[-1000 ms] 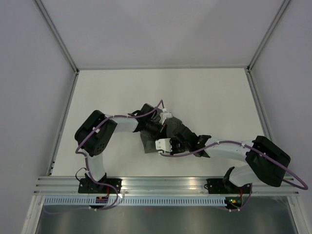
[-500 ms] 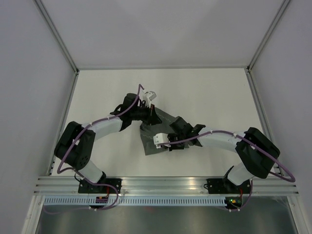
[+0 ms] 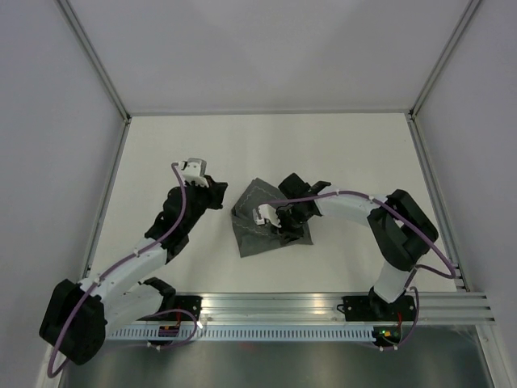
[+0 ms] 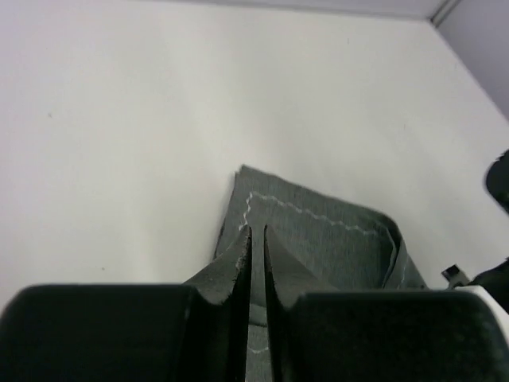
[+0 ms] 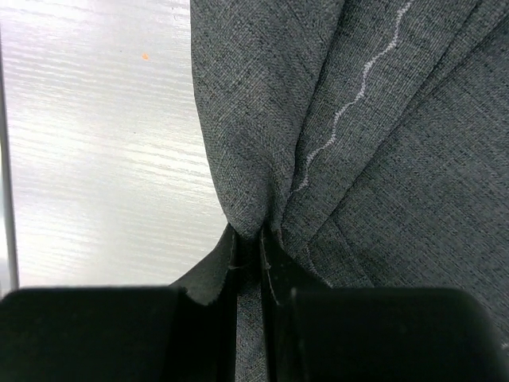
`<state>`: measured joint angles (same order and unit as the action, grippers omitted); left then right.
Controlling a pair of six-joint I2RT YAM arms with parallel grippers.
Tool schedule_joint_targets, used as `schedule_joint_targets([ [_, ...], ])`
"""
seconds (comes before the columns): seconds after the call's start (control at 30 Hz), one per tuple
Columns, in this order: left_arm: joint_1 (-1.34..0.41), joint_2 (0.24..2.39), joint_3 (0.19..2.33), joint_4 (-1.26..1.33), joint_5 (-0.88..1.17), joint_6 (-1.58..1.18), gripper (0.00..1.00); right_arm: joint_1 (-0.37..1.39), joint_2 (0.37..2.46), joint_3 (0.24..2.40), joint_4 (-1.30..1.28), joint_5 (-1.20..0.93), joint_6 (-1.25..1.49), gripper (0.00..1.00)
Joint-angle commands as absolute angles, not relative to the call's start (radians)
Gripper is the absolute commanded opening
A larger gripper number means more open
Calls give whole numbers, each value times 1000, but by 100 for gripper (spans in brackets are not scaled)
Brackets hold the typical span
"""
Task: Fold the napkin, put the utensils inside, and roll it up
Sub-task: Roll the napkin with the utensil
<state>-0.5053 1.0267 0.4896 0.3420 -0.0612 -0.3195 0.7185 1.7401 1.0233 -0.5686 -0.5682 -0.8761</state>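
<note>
Since the earlier frames the left arm (image 3: 153,246) had swung out to the left, leaving the left gripper (image 3: 216,200) just beside the napkin (image 3: 257,242) and off it, its jaws all but together on nothing (only a thin slit showed between them). The napkin lay folded and rumpled near the middle of the table (image 3: 347,153). The right gripper (image 5: 258,239) was clamped on a bunched fold of the cloth.

Lab test cell: white table (image 3: 339,145), alu-frame walls (image 3: 266,56).
</note>
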Motion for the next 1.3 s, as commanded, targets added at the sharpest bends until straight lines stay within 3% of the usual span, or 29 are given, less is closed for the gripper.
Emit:
schedule_joint_targets([
  [0.0,-505,908,399,526,-201,-325,15,674,1867,1067,-765,-653,-937,0],
  [0.27,-665,839,425,466,-241,-28,15,597,2057,1245,-920,-707,-973,0],
  [0.37,-779,896,446,451,-282,96,20,577,2114,1305,-968,-724,-968,0],
  [0.4,-846,922,452,448,-310,163,32,568,2129,1324,-980,-724,-965,1],
  [0.43,-880,972,457,448,-327,193,36,568,2156,1341,-1009,-726,-965,0],
  [0.6,-1027,1129,528,374,-342,287,39,554,2195,1393,-1026,-719,-937,0],
  [0.7,-1095,1221,555,348,-336,310,47,552,2206,1405,-1028,-718,-930,0],
  [0.97,-1175,1452,629,299,-279,328,49,549,2227,1425,-1042,-716,-920,0],
  [1.27,-1175,1543,654,285,-218,291,50,546,2232,1427,-1042,-716,-910,1],
])
